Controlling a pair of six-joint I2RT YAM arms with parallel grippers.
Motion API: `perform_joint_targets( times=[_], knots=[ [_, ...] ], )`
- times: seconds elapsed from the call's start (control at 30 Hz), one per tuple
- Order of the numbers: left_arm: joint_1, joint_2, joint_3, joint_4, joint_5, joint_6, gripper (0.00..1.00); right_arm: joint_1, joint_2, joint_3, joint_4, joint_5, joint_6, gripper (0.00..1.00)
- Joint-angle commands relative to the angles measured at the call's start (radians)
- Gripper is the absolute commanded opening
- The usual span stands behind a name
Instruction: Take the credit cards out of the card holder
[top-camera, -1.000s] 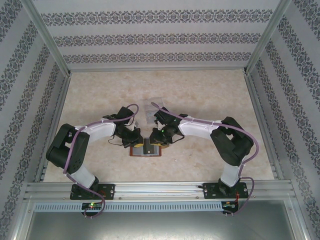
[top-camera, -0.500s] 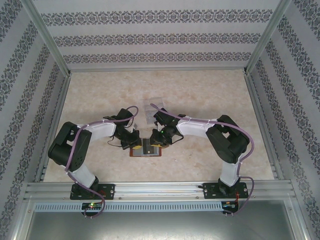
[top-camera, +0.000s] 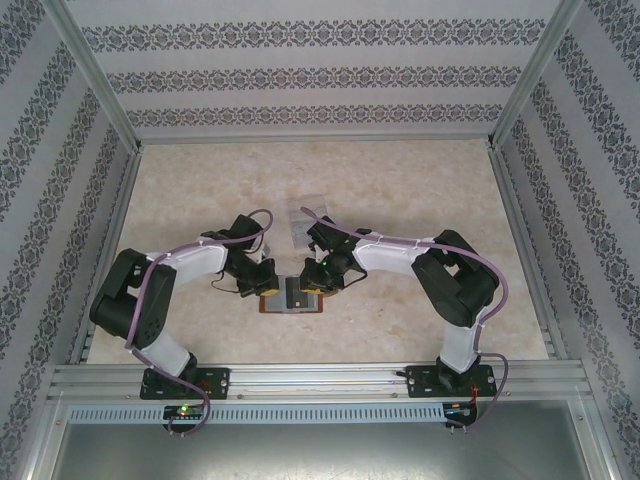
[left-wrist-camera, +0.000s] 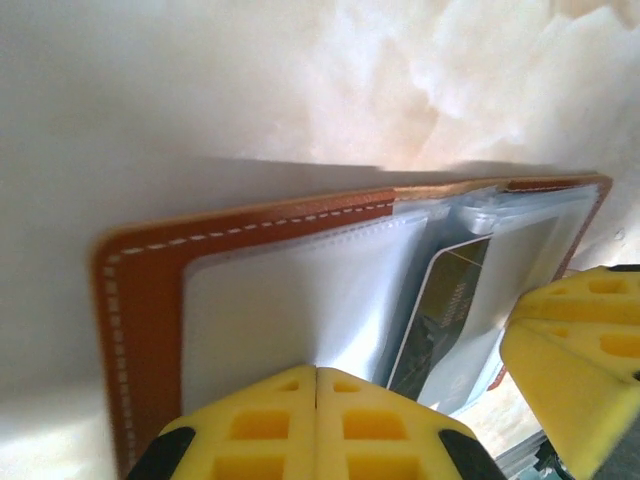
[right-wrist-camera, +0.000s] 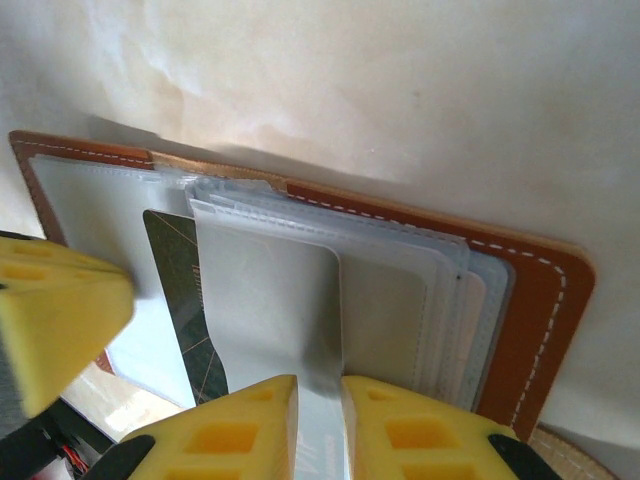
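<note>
Left pincer (left-wrist-camera: 316, 425) first: its yellow ribbed pads are pressed flat together with nothing between them, and the tips are parked at the near edge of a pale grey-blue inner pocket. The right pincer (right-wrist-camera: 320, 405) is narrowed to a slim gap, and a thin pale grey-white card (right-wrist-camera: 275, 310) with a rounded corner is pinched in that gap. It does look like a card rather than a sleeve, though that can't be sworn to. The small reddish-brown leather card holder (top-camera: 293, 299), white stitching round the rim, is laid open and flat on the table, close to the near edge and right between the two arms. A second card with a dark greenish patch (left-wrist-camera: 450, 300) is seen tucked among the translucent pockets near the holder's spine, partly covered by them. The surface itself is a beige, marbled tabletop (top-camera: 400, 190), glossy enough that soft glare is picked up in the wrist views. A small clear plastic tray (top-camera: 305, 222) is set just beyond the pincers, further from the arm bases. The whole thing is boxed in by walls papered in white with grey floral stripes (top-camera: 300, 75), and bare aluminium rails (top-camera: 320, 378) are run across the front where the arm bases are bolted.
</note>
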Motion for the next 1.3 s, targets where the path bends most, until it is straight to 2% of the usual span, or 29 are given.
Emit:
perform_joint_targets(
  times=[0.0,0.17,0.4,0.57,0.93,1.27],
  knots=[
    [0.023,-0.065,0.029,-0.026,-0.025,-0.003,0.05,-0.001,0.018,-0.003,-0.039,0.014,-0.006,0.21],
    [0.043,-0.118,-0.006,0.094,0.054,-0.044,0.14,0.001,0.017,-0.012,-0.03,0.013,-0.001,0.21],
    [0.082,-0.119,-0.145,0.411,0.208,-0.159,0.23,0.0,0.017,-0.013,-0.025,0.012,0.001,0.21],
    [0.082,-0.118,-0.161,0.387,0.195,-0.129,0.25,0.003,0.016,-0.018,-0.023,0.013,0.004,0.21],
    [0.083,-0.086,-0.258,0.525,0.237,-0.177,0.25,0.006,0.02,-0.018,-0.014,0.013,0.009,0.21],
    [0.083,-0.05,-0.264,0.555,0.256,-0.184,0.26,0.005,0.022,-0.019,-0.016,0.01,0.008,0.21]
  ],
)
